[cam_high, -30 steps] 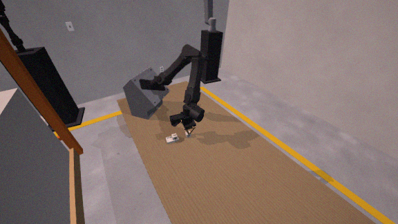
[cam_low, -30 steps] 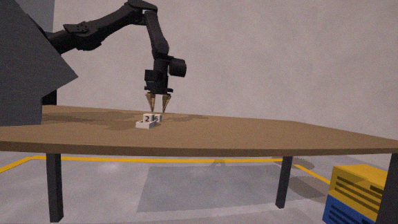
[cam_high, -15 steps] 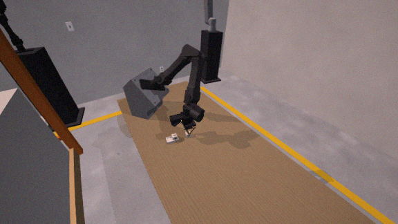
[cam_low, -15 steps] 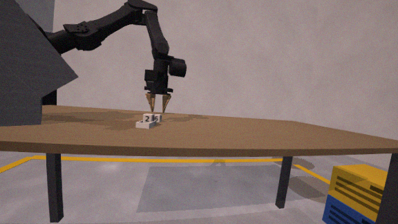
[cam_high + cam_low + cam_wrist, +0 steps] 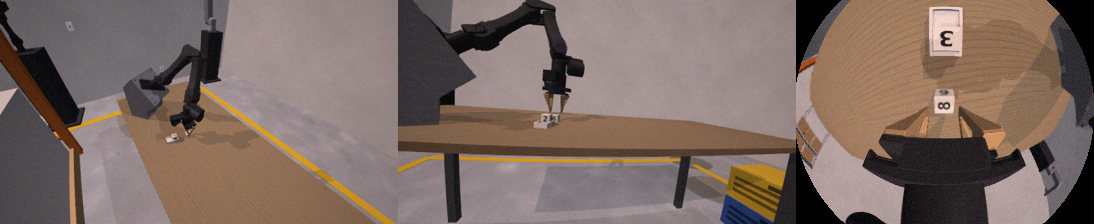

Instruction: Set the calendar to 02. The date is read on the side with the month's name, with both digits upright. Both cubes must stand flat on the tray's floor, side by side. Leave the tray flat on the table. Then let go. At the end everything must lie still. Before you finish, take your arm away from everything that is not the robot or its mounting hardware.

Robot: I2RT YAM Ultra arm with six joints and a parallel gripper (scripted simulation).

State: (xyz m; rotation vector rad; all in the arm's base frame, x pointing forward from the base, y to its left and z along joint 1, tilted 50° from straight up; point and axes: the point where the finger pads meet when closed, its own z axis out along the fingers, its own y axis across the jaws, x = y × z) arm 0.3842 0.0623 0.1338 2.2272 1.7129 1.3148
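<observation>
Wooden table (image 5: 214, 166) (image 5: 605, 135) under tray (image 5: 170, 140) (image 5: 541, 125) (image 5: 946, 53); gripper (image 5: 189, 133) (image 5: 556, 112) (image 5: 943, 110) spread, nothing pinched, above loose cube (image 5: 187, 135) (image 5: 556, 118) (image 5: 944, 102) beside tray. Centre fingers, descend straight, squeeze gently.

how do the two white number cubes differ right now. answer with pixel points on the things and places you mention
The cube in the tray (image 5: 545, 118) (image 5: 946, 38) stands inside the tray, while the loose cube (image 5: 556, 118) (image 5: 944, 101) sits on the table. On top, the tray cube shows a 3, the loose cube an 8. Both are white with dark digits.
</observation>
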